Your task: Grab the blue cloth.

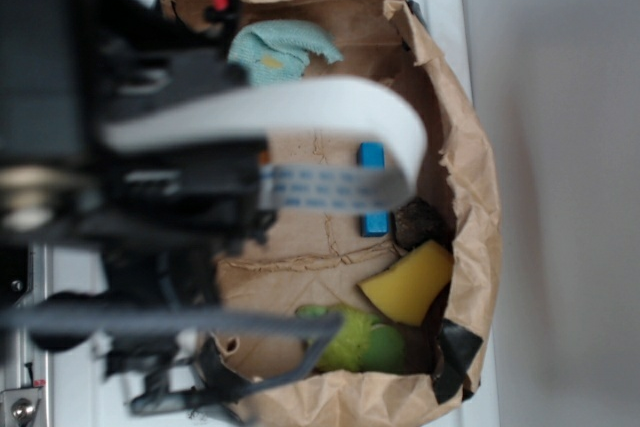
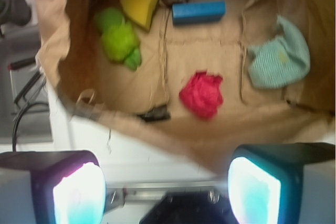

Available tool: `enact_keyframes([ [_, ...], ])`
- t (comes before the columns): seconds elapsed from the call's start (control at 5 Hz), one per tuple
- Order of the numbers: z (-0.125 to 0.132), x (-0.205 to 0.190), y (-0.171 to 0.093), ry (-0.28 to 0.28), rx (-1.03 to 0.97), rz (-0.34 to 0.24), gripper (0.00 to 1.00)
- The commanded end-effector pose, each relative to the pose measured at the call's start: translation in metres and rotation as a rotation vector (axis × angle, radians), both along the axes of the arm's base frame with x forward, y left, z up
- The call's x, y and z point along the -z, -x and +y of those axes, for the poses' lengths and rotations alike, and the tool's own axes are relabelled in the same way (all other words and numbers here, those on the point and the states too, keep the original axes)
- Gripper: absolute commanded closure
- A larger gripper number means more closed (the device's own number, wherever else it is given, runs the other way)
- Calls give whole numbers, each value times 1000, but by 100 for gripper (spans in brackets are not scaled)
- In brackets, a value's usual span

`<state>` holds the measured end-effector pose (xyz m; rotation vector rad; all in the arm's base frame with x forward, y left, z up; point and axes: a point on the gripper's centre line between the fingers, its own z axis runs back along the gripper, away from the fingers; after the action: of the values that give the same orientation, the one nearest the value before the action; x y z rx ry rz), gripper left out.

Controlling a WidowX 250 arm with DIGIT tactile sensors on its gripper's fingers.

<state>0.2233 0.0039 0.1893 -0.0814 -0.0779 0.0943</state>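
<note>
Presently the gripper (image 2: 165, 187) stands spread wide, pads (image 2: 79, 195) lit and holding nothing, positioned over the near rim of the brown paper tray (image 2: 50, 51), well apart from its target. The blue cloth (image 2: 278, 56) lies crumpled at the right end of the tray in the wrist view, near the paper wall. The red paper ball (image 2: 202, 94) sits between gripper and cloth.

Risks, as judged: a straight descent would meet the ball or the tray rim; closing near the wall may pinch paper with the cloth.

The white surface (image 1: 70, 277) carries the tray; a pale wall (image 1: 560, 147) stands beside it.
</note>
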Motion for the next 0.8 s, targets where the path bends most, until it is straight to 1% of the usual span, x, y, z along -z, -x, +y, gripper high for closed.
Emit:
enact_keyframes([
  [0.0, 20, 14, -22, -26, -37, -46, 0],
  [0.4, 35, 29, -33, -33, -93, -89, 0],
  [0.6, 43, 48, -38, -78, -107, -102, 0],
])
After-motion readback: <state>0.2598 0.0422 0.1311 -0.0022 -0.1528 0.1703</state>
